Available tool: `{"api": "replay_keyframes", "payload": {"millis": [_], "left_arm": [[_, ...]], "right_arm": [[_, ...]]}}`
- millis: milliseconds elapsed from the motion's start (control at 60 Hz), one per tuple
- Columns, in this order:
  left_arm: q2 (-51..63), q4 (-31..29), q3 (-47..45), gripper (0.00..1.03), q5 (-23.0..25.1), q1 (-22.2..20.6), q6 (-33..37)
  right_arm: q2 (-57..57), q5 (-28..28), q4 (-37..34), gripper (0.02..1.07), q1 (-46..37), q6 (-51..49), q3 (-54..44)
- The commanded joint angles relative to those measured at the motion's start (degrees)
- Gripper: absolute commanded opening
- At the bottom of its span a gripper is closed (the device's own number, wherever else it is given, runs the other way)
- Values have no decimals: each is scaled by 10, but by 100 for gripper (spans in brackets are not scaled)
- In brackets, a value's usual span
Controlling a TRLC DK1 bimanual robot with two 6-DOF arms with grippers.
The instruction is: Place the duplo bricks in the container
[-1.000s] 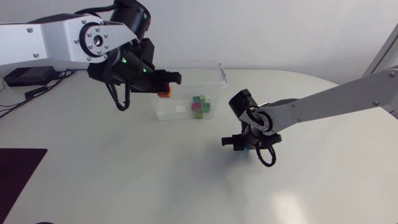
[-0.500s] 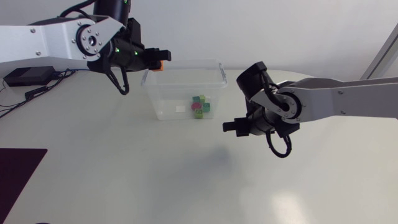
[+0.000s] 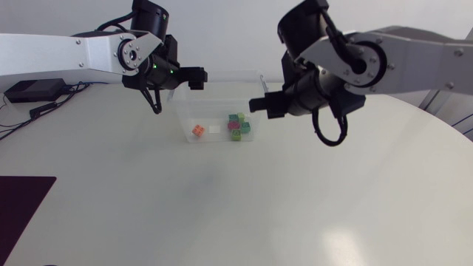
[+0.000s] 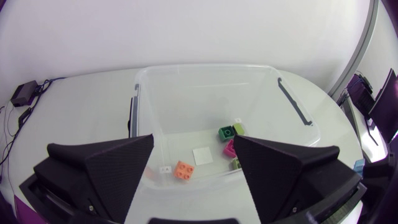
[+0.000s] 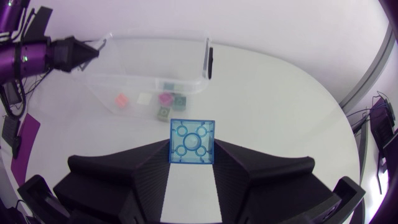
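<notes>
left arm: comes in from the left side, left pincer (image 3: 198, 77) held above the rear left corner of the clear container (image 3: 255, 92). fingers spread wide, nothing between them. in the left wrist view the left pincer (image 4: 194, 142) looks at a slant down into the container (image 4: 144, 99).

right arm: comes in from the right side, right pincer (image 3: 260, 105) raised just beside the container's right end wall. it grips a blue duplo brick (image 5: 192, 142), studs facing the camera, one finger pressed on each side. the brick is not made out in the head view.

container: stands on the white tabletop (image 3: 222, 207), lid off, near its rear middle. contents on its floor:
- orange duplo brick (image 3: 198, 130) (image 4: 183, 170), alone in the left half, near the front wall
- white label (image 3: 214, 129) (image 4: 202, 155), flat, just beside the orange brick
- green and magenta bricks (image 3: 238, 127) (image 4: 231, 148), bunched together in the right half, touching one another

right wrist view: container (image 5: 205, 46) ahead of the right pincer (image 5: 193, 149), with the left pincer's tip at its far corner.
</notes>
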Motion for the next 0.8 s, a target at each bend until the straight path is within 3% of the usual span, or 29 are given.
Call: {"api": "replay_keyframes", "payload": {"millis": [0, 183, 317, 783], "left_arm": [[-30, -34, 23, 100, -5, -8, 12], [-98, -126, 17, 100, -3, -2, 22], [-157, -159, -9, 100, 18, 8, 29], [-361, -200, -167, 100, 34, 7, 38]], "right_arm": [[19, 7, -5, 29, 5, -18, 44], [66, 7, 20, 29, -3, -45, 119], [94, 6, 51, 29, -6, -61, 147], [213, -8, 131, 29, -12, -76, 230]]}}
